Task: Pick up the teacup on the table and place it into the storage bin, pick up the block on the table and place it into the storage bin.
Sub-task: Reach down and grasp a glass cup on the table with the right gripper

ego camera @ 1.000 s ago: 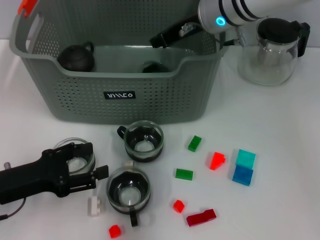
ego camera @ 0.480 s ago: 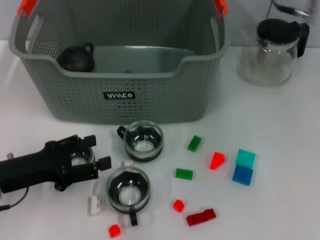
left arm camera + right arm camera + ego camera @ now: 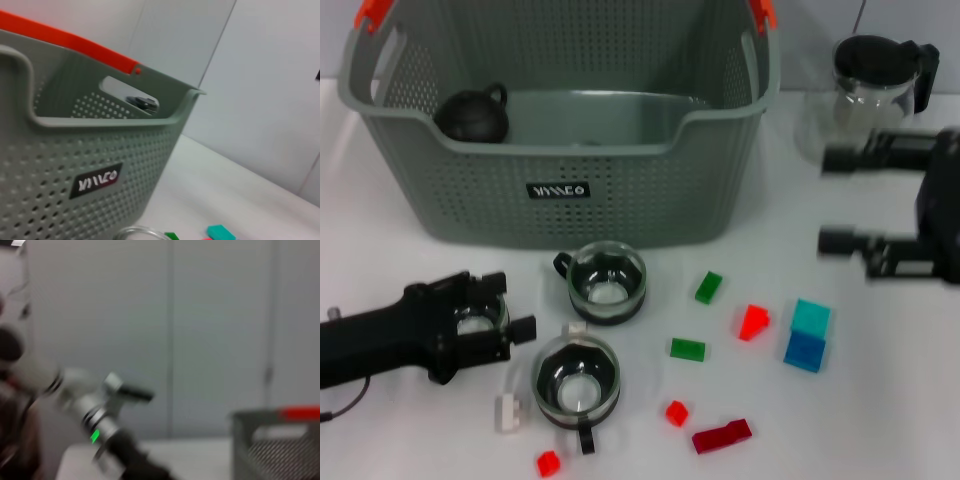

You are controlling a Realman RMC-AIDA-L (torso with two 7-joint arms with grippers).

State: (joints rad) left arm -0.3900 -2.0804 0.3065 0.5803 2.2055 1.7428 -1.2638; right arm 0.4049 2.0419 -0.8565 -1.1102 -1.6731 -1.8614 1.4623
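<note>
The storage bin (image 3: 558, 190) stands at the back centre, with a dark teacup (image 3: 472, 115) inside it. On the table in front sit two glass teacups (image 3: 607, 282) (image 3: 577, 378). A third glass teacup (image 3: 480, 318) stands beneath my left gripper (image 3: 498, 307), which is open above it. Small blocks are scattered to the right: green (image 3: 709, 287), red (image 3: 753, 322), and cyan on blue (image 3: 811, 317). My right gripper (image 3: 825, 200) hovers open at the right, above the table and beside the cyan block. The left wrist view shows the bin wall (image 3: 98, 180) and a cup rim (image 3: 137, 232).
A glass teapot (image 3: 865, 100) with a black lid stands at the back right, just behind my right gripper. More blocks lie near the front: green (image 3: 688, 349), red (image 3: 677, 412), dark red (image 3: 722, 436), red (image 3: 549, 462), white (image 3: 508, 410). The right wrist view shows a bin corner (image 3: 280, 445).
My right arm left the bin, swung out of view, and came back at the right with its fingers spread. My left gripper shifted slightly over the left teacup.
</note>
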